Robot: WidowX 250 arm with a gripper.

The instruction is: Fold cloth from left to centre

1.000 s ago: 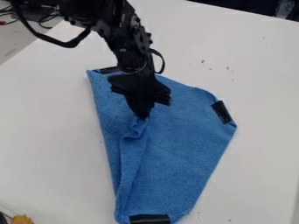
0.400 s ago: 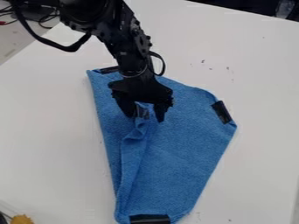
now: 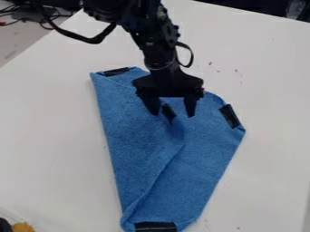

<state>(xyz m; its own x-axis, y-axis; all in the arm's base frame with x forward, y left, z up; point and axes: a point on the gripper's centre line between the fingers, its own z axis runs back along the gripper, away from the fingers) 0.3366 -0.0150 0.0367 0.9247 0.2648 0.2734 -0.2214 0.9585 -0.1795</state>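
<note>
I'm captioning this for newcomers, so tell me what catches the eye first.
The bright blue cloth draws the eye first, partly folded mid-view on the white table. Next comes the black gripper, hanging open over the cloth's upper part. A small yellow thing sits at the view's lower left corner.

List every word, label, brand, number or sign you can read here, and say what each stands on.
None can be read.
Blue cloth and its black patches: no letters or numbers to be made out.
Black gripper: no legible marking.
White table: dark specks, too small to make out as any writing.
</note>
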